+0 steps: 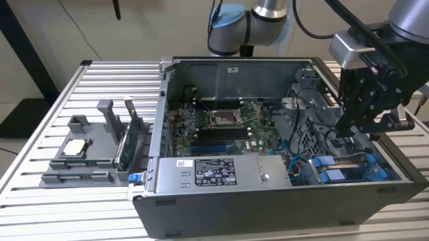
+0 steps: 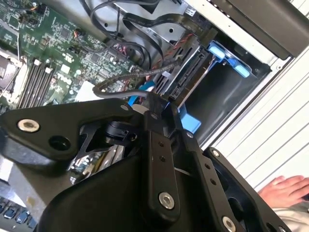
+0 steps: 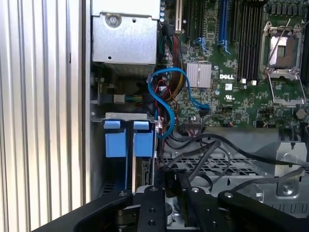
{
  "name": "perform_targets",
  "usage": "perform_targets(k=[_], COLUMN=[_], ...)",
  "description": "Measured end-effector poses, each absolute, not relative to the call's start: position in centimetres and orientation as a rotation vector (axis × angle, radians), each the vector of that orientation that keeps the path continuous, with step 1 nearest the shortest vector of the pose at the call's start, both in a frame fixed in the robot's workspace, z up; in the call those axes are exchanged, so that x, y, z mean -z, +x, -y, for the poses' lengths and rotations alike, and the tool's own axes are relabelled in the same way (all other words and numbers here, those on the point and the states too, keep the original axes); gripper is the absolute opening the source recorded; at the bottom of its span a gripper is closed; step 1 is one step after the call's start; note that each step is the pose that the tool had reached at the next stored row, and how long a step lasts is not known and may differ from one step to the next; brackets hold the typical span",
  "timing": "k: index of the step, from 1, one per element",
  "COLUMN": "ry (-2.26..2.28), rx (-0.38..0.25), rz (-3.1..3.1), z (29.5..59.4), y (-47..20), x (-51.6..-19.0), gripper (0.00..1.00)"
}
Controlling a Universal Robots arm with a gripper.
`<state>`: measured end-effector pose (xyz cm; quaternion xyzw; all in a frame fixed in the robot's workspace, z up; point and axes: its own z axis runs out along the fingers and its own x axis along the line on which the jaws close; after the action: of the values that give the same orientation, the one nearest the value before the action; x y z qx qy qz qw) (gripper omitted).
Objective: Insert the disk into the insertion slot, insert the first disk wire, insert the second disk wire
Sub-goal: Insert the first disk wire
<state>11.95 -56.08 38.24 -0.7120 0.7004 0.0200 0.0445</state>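
The computer case [image 1: 268, 213] lies open on the slatted surface [image 1: 67, 213]. The gripper [image 1: 350, 134] hangs inside the case, at the side farthest from the grey plastic holder [image 1: 84, 150], which stands outside the case on the surface. In both wrist views the jaws look closed on the black plug of a disk wire [image 2: 118, 83], whose grey sleeve loops away over the case's motherboard [image 3: 231, 92]. The disk [image 3: 142, 142] sits in the insertion slot [image 1: 305, 143] at the case's corner, just beside the gripper, and the blue tabs of its carrier are visible. A blue cable [image 3: 169, 92] curls between the slot and the motherboard. The power supply [image 1: 214, 173] fills the case's near side. A person's hand [image 2: 287, 188] rests outside the case.
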Motion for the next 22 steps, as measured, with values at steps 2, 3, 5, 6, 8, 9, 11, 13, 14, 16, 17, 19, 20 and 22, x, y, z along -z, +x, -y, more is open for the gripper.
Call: perform_targets(k=[2,3,5,6,8,9,11,13,14,16,17,19,20,22], ry=[-2.176,-2.176,-2.176,-2.176,-2.176,-2.176,-2.176,-2.177,-2.177,-2.177,-2.177,-2.177,-2.177,-2.177], rx=[-0.061,-0.061,-0.061,-0.061,-0.06,-0.06,-0.059,-0.059,-0.058,-0.058,-0.058,-0.058,-0.058,-0.058], rz=[-2.14,-2.14,-2.14,-2.14,-2.141,-2.141,-2.141,-2.141,-2.142,-2.142,-2.142,-2.142,-2.142,-2.142], z=[56.08,56.08,56.08,56.08,56.08,56.08,56.08,56.08,56.08,56.08,56.08,56.08,56.08,56.08], y=[11.95,11.94,11.95,11.94,11.95,11.94,11.95,11.96,11.97,11.98,11.98,12.0,12.0,12.02], x=[-38.22,-38.22,-38.18,-38.17,-38.14,-38.1,-38.05,-37.98,-37.94,-37.86,-37.81,-37.69,-37.64,-37.51], gripper=[0.24,0.24,0.19,0.19,0.19,0.19,0.19,0.19,0.19,0.19,0.19,0.19,0.19,0.19])
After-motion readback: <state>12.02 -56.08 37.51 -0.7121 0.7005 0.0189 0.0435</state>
